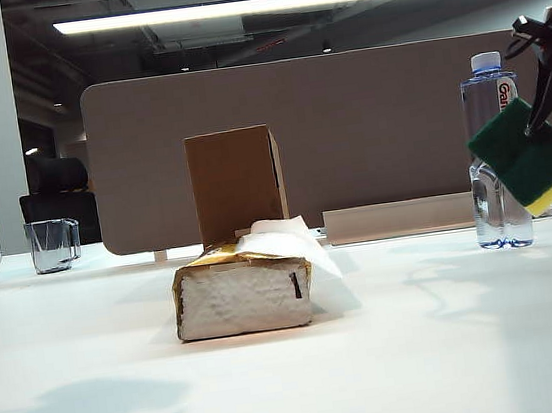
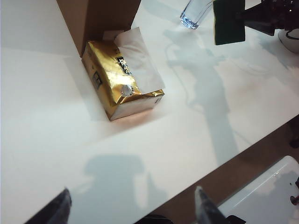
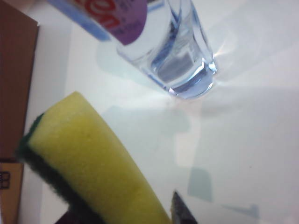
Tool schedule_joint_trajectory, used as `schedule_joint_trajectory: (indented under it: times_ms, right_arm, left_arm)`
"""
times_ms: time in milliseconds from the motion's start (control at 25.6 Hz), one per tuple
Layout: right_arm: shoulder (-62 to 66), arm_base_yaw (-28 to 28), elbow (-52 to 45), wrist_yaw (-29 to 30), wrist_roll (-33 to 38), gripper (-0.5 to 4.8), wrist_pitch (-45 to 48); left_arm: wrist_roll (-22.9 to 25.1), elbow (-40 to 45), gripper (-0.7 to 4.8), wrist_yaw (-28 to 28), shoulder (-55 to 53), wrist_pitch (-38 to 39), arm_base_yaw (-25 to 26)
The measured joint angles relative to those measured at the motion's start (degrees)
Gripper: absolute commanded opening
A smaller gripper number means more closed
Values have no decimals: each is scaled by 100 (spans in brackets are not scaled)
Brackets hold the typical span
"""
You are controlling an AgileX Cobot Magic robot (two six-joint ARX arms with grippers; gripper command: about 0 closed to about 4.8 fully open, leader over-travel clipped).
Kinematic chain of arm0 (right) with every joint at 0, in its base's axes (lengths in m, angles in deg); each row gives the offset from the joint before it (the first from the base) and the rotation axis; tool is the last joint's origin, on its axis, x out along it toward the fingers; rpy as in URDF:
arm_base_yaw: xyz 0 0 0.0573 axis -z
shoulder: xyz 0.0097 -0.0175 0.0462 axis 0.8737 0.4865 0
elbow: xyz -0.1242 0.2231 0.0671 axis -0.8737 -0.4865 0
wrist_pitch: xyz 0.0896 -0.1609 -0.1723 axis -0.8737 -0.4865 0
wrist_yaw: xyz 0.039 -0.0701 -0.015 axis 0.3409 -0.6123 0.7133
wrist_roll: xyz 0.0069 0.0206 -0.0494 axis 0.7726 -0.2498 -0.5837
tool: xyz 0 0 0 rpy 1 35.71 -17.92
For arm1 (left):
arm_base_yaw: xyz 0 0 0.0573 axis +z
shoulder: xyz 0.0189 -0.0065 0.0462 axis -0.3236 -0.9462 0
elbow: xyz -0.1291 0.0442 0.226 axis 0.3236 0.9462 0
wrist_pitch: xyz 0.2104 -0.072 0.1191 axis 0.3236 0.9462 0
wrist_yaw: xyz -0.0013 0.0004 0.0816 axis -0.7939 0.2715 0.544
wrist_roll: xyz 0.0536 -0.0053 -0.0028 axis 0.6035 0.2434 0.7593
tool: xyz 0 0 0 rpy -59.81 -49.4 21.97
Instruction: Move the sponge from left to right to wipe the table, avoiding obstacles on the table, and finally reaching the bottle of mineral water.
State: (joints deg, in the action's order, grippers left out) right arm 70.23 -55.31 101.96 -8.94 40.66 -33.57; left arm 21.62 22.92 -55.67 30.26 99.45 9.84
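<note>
My right gripper (image 3: pixel 126 214) is shut on the yellow sponge (image 1: pixel 527 157) with the dark green layer, holding it tilted and off the table (image 1: pixel 425 349) at the far right. The sponge (image 3: pixel 93 158) hangs just beside the bottle of mineral water (image 1: pixel 497 159), overlapping its right side in the exterior view. The bottle's base (image 3: pixel 173 51) stands on the table close to the sponge. The obstacles sit mid-table: the gold tissue pack (image 1: pixel 244 291) and the brown cardboard box (image 1: pixel 236 183) behind it. My left gripper (image 2: pixel 132 191) hovers open above the table's near edge, with nothing between its fingers.
A clear glass cup (image 1: pixel 52 244) stands at the far left back. A grey divider panel (image 1: pixel 347 127) runs along the table's rear edge. In the left wrist view the table's front edge (image 2: pixel 219 168) drops off beside a white surface (image 2: pixel 266 191).
</note>
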Motion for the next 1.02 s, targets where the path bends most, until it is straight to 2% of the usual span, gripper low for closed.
schedule_joint_trajectory:
  times_ms: [469,664,1016]
  right_arm:
    - [-46,-79,35,70,52,226,118]
    - [-81,-74,33,321,59,226,114]
    - [-780,-70,105,382,76,226,-39]
  left_arm:
    - [-2,0,341,-11,0,0,0]
    - [-2,0,341,-13,0,0,0]
    - [0,0,341,-13,0,0,0]
